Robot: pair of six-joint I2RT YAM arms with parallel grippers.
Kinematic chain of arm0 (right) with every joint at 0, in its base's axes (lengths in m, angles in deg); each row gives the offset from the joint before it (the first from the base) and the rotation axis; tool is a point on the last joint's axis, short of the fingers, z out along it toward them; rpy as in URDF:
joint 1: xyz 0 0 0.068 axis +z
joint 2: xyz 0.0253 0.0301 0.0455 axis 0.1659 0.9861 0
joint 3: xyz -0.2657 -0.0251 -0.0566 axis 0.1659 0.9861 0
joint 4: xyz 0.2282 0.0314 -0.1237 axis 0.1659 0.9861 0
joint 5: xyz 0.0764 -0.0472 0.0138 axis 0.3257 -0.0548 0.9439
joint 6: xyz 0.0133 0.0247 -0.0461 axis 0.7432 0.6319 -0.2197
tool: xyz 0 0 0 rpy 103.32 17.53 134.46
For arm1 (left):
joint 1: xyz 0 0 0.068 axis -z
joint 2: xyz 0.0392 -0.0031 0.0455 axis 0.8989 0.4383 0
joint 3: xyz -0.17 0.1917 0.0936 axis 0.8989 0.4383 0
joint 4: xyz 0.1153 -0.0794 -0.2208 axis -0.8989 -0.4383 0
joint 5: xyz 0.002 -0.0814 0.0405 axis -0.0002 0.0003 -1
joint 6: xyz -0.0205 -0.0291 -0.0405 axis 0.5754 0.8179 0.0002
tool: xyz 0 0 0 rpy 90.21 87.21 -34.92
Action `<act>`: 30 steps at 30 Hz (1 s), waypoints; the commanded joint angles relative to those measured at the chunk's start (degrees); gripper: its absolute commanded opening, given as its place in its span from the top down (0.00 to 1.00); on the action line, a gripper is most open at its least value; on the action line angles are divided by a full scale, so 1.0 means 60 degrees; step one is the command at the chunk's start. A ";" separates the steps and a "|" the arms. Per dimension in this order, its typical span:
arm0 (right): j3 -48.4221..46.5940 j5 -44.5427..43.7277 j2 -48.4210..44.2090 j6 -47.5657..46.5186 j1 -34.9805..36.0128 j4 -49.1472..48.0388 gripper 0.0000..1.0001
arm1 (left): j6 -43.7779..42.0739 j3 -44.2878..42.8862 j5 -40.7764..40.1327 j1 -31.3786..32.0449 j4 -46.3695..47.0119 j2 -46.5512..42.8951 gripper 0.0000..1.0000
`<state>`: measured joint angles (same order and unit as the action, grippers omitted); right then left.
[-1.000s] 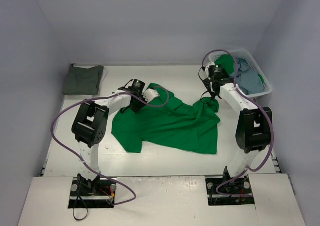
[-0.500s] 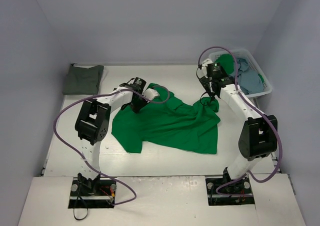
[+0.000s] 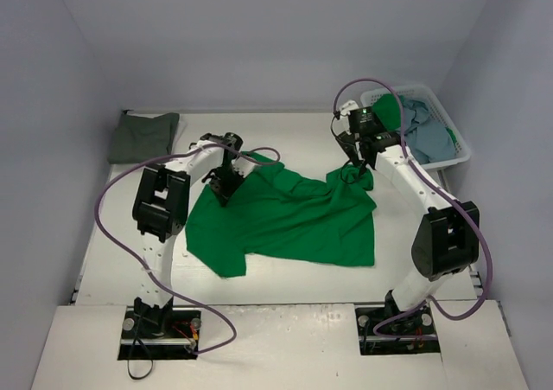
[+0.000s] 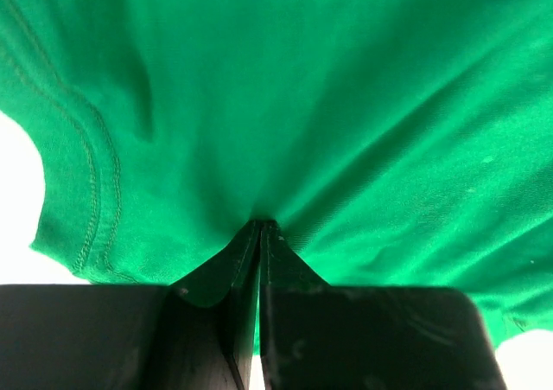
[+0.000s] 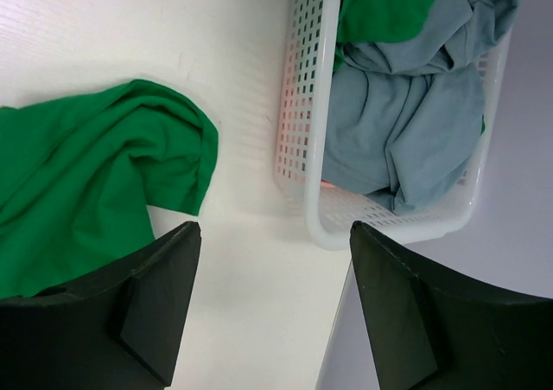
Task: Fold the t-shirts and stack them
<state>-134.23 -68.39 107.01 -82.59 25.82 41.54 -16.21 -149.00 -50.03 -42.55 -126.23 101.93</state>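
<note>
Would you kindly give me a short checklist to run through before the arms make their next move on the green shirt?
1. Left gripper shut on the green t-shirt: ok, closed jaws meet the cloth.
2. How many layers those jaws hold, if any: cannot tell.
3. Right gripper open and empty: ok, it hangs near the shirt's bunched far right corner.
4. Green t-shirt spread flat: not ok, it is wrinkled and bunched.
5. Basket apart from the shirt: ok, bare table lies between them.
6. Dark folded t-shirt out of the way: ok, it is in the far left corner.

No readable text, label, brand, number or sign appears on anything here.
</note>
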 commanded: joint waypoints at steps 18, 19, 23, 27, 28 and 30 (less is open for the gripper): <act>-0.0064 0.0111 -0.0742 0.0686 0.1008 0.0332 0.33 | 0.1089 0.3077 -0.0151 -0.3180 -0.2464 -0.2005 0.91; 0.0009 0.0228 -0.0742 0.0730 0.1110 0.0361 0.33 | 0.1178 0.2857 0.0010 -0.3151 -0.2479 -0.2369 0.91; 0.0360 0.0521 -0.0699 0.0730 0.1667 0.0464 0.33 | 0.1764 0.1539 0.0610 -0.2990 -0.2552 -0.2914 0.91; 0.0580 0.1735 -0.0451 0.0730 0.2034 0.0713 0.35 | 0.2320 0.0164 0.1343 -0.2814 -0.2552 -0.3149 0.91; 0.0581 0.2130 -0.0333 0.0730 0.2078 0.0771 0.37 | 0.2365 0.0000 0.1548 -0.2683 -0.2552 -0.3149 0.91; 0.0581 0.3113 0.0148 0.0672 0.2078 0.0962 0.39 | 0.2395 -0.0293 0.1798 -0.2507 -0.2538 -0.3106 0.91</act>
<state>-130.49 -57.76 106.11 -79.09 38.37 46.02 -4.35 -147.91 -43.88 -59.25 -139.82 85.58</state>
